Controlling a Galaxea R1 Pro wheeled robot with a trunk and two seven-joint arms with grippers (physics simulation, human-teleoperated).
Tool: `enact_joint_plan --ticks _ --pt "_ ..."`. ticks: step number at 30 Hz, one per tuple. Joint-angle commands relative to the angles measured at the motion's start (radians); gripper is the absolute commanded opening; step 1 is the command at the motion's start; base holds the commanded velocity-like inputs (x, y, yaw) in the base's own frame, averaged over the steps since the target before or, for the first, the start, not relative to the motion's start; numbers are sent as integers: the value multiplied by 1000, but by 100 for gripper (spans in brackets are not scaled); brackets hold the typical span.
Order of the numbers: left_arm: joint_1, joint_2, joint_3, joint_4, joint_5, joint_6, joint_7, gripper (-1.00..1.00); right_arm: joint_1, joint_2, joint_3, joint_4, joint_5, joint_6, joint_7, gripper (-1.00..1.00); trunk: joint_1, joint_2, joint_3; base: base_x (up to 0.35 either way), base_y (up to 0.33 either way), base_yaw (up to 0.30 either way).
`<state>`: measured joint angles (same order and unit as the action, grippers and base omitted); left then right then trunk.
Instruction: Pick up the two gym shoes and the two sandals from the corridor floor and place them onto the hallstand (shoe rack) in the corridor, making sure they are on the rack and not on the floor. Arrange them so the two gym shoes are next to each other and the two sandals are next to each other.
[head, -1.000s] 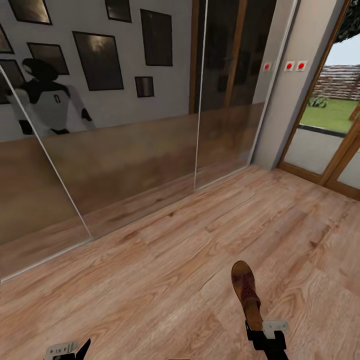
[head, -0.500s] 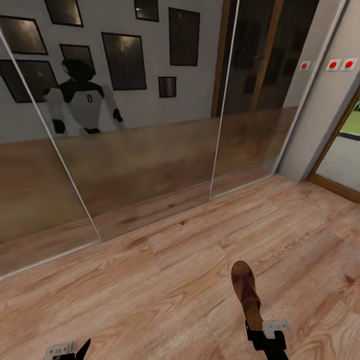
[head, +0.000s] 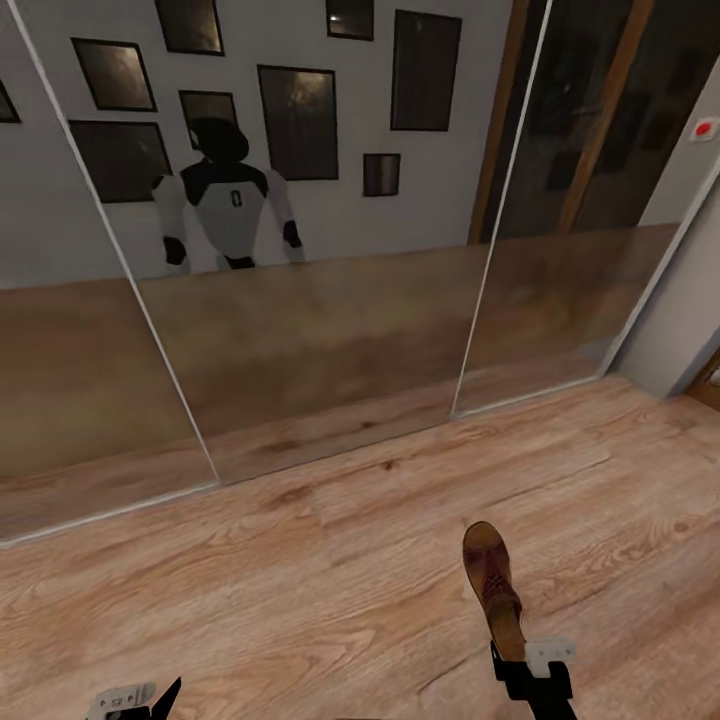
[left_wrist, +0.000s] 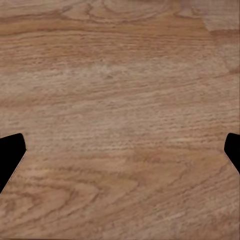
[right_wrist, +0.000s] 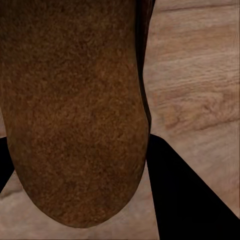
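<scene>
Head view: the right gripper at the lower edge holds a brown sandal by its heel end, the toe pointing away from the robot, lifted above the wood floor. The left gripper sits low at the other corner. Ahead stand mirrored sliding doors showing the robot's reflection and dark picture frames.

In the right wrist view the sandal's rough brown footbed lies between the black fingers, which pinch it. In the left wrist view the finger tips stand spread wide apart over bare floor, holding nothing.
</scene>
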<state>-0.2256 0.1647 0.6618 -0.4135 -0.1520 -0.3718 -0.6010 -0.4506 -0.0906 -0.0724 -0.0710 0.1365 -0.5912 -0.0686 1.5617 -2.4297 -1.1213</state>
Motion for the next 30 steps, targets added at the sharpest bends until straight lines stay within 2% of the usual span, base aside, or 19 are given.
enact_joint_plan --ticks 1,30 --pt "-1 -1 9 1 -11 -6 -5 100 0 0 -7 0 8 -2 -1 -100 0 0 -1 73 -28 277" --pt "-1 -1 9 1 -11 -6 -5 100 0 0 -7 0 8 -2 -2 -100 0 0 -1 6 -2 277"
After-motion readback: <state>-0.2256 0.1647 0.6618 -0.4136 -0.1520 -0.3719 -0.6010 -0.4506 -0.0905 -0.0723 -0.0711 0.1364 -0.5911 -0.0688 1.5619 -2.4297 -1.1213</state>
